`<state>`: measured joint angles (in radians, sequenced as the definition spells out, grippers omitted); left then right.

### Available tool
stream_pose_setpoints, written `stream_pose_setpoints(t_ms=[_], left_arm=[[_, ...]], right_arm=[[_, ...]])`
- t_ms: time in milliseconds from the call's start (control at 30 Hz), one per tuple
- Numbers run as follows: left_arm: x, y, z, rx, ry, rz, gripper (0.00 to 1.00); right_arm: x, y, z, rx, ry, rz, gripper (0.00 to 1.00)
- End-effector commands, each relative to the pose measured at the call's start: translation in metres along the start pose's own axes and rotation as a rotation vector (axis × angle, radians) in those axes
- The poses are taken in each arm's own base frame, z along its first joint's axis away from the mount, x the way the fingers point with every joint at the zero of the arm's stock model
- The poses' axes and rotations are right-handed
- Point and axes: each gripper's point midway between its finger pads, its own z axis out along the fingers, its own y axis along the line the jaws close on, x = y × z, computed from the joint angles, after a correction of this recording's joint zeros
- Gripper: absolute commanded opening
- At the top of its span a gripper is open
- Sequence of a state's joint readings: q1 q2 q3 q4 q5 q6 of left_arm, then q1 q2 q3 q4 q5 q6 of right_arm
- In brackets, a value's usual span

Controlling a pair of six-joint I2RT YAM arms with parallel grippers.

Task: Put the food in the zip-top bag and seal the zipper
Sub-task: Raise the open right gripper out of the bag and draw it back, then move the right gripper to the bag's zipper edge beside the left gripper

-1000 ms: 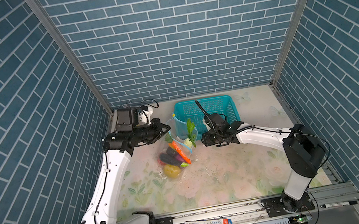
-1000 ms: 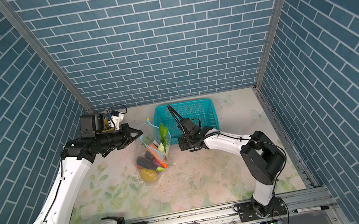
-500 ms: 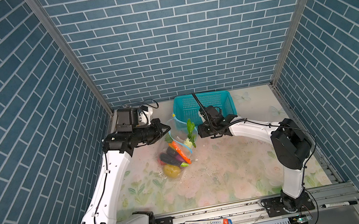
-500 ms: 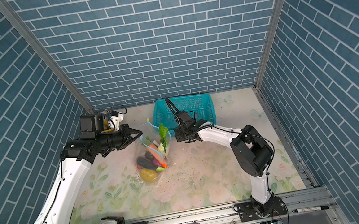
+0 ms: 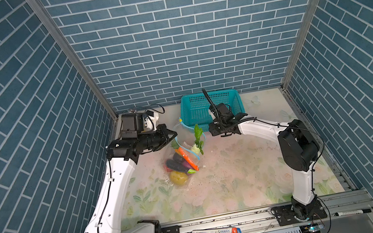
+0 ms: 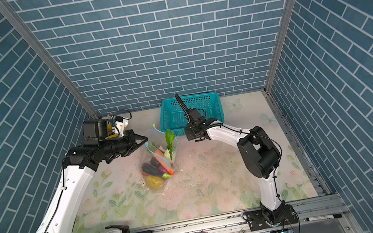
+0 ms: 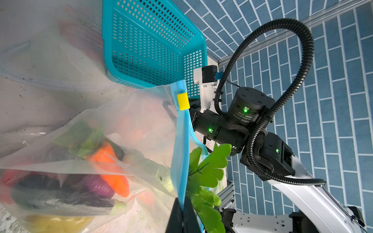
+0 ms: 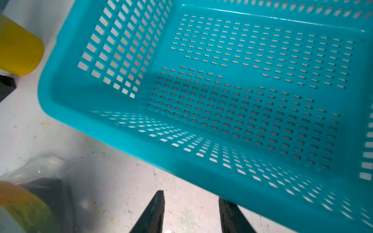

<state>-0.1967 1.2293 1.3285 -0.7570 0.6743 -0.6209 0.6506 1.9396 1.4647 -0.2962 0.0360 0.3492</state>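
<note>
Zip-top bag (image 5: 185,171) sits by the teal basket (image 5: 207,93), your left gripper (image 7: 182,201) clamped on its blue zipper (image 7: 180,151) and right gripper (image 8: 191,205) spread and empty, but heads up, that leafy green (image 7: 207,167) poking out the mouth could jam the yellow slider (image 7: 182,101) when you zip.

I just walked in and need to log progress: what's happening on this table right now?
The left gripper is shut on the zipper, holding up the mouth of the zip-top bag. The food lies inside it, but a leafy green sticks out of the open mouth. The right gripper, open and holding nothing, hovers beside the teal basket.
</note>
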Motion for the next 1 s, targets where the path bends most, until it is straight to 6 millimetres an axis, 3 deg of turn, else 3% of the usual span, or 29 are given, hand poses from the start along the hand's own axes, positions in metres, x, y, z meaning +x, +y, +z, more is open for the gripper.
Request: stream_pose_setpoints(t_ms=[0, 200, 433, 667, 967], left_arm=[[0.002, -0.001, 0.001, 0.01, 0.004, 0.016, 0.0], [0.001, -0.001, 0.003, 0.01, 0.008, 0.013, 0.0], [0.0, 0.001, 0.004, 0.005, 0.005, 0.012, 0.0], [0.0, 0.004, 0.007, 0.006, 0.001, 0.007, 0.0], [0.003, 0.007, 0.008, 0.006, 0.005, 0.004, 0.0]], right_arm=[[-0.016, -0.011, -0.004, 0.047, -0.029, -0.052, 0.46], [-0.025, -0.015, -0.015, 0.045, -0.026, -0.04, 0.46], [-0.008, 0.005, -0.085, -0.091, 0.034, 0.158, 0.46], [0.002, 0.049, -0.151, -0.38, 0.067, 0.334, 0.43], [0.014, 0.094, -0.176, -0.651, 0.172, 0.464, 0.41]])
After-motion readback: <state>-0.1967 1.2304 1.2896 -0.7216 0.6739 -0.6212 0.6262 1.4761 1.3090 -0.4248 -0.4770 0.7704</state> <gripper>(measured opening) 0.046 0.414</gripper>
